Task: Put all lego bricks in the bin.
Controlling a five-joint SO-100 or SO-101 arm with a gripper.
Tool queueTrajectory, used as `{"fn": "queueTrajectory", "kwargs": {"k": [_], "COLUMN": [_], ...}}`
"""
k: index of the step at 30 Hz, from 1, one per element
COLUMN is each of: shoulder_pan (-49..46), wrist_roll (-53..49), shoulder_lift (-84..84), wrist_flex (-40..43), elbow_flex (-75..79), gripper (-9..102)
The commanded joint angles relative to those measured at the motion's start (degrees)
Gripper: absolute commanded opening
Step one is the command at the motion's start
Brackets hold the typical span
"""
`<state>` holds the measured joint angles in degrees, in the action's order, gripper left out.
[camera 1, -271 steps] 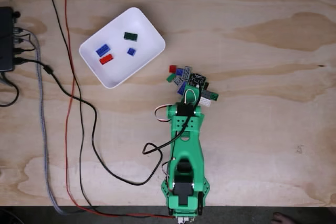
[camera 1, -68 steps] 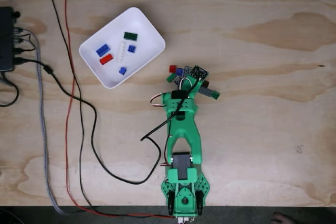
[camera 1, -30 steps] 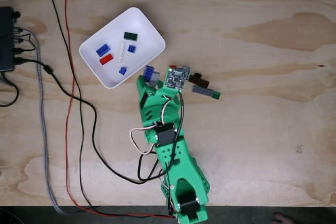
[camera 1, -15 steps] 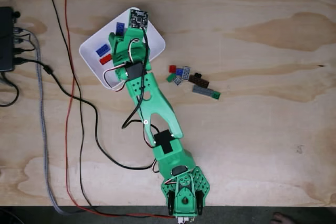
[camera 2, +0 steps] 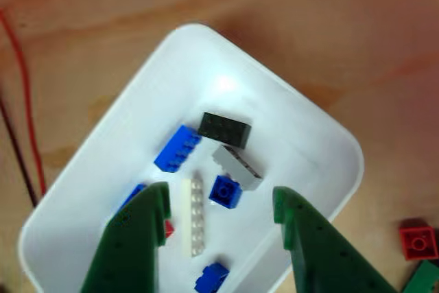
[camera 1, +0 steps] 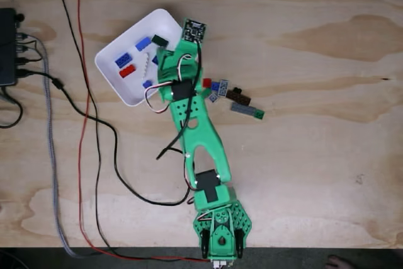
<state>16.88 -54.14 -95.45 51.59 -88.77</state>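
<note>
Gripper [camera 2: 218, 214] of yours hangs with fingers spread and nothing in them right above the bin [camera 2: 322, 135], where seven-ish lego bricks [camera 2: 226, 191] lie below, more scattered on the table [camera 1: 302, 155] beside it.

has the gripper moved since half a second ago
Yes. In the fixed view the gripper, open, has swung right across the bin, from its top middle toward its right rim, nearer the loose bricks.

— What do we see on the plywood table [camera 1: 315, 155]?
— The white bin [camera 1: 108, 62], a cluster of loose lego bricks [camera 1: 234, 97] right of it, black and red cables [camera 1: 94, 155], and perhaps a power box [camera 1: 7, 48] at left.
</note>
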Motion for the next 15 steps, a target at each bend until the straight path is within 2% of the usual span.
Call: {"fn": "queueTrajectory", "kwargs": {"k": [1,3,7,12,15], "shoulder_pan": [-17.67,-17.67,-13.01,-11.07,-9.49], "wrist_roll": [1.49,2.11,2.2,3.43,3.25], "shoulder_lift": [-34.89,-33.31,-24.35,-7.91,0.44], "wrist_flex": [17.49,11.6,11.34,6.06,6.5], "elbow_flex": [-27.6,-36.47,-40.43,-33.57,-25.4], "gripper": [0,3,11,22,27]}}
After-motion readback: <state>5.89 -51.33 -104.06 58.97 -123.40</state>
